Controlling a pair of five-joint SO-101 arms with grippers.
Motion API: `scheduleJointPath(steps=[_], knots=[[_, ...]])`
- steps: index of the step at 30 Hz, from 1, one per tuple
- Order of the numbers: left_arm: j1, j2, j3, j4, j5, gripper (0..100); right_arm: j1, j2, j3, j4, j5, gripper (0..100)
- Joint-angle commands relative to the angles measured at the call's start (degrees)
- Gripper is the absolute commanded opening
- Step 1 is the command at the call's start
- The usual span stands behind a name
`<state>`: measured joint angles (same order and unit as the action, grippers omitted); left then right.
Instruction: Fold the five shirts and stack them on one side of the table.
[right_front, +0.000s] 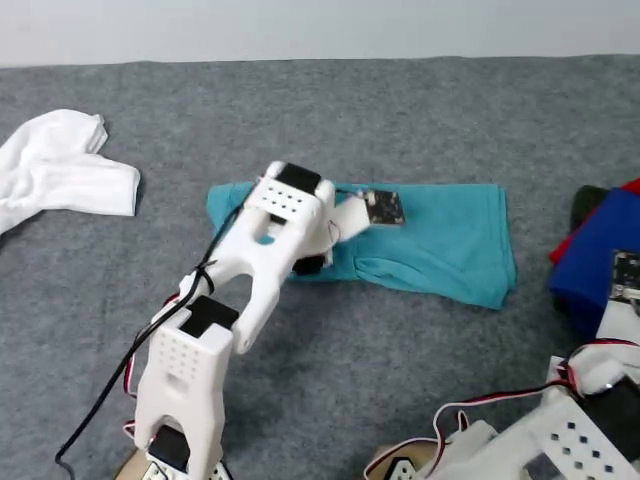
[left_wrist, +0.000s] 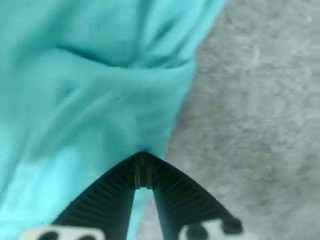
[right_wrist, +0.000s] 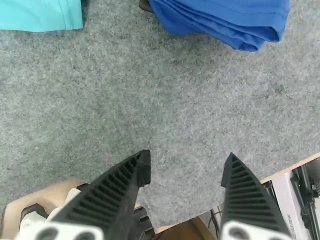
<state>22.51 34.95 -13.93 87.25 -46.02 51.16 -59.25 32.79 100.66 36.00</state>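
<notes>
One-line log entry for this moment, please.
left hand shut on teal shirt | right hand open above mat, near blue shirt | white shirt unfolded

Both arms: white printed shells, grids of holes, black servo blocks at the joints. Left arm (right_front: 250, 275): black cable down the links, red wires near the base. Right arm (right_front: 570, 432): red, white and black wire loops. Dark camera board (right_front: 383, 207) on white bracket. Jaws black, ribbed inside, white mounts.
</notes>
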Motion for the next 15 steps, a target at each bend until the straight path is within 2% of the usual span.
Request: scheduleJointPath(steps=[1,7,15], knots=[[1.3,-0.9,2.3,-0.2,0.5,0,-0.6,-0.5,-0.4,2.2,0.4,24.4],[1.2,-3.5,-2.4,5.2,0.5,0,-0.6,-0.5,-0.4,2.2,0.4,24.4],[1.2,-15.7,-5.1,10.7,0.7,0,-0.6,-0.5,-0.4,2.2,0.4,24.4]])
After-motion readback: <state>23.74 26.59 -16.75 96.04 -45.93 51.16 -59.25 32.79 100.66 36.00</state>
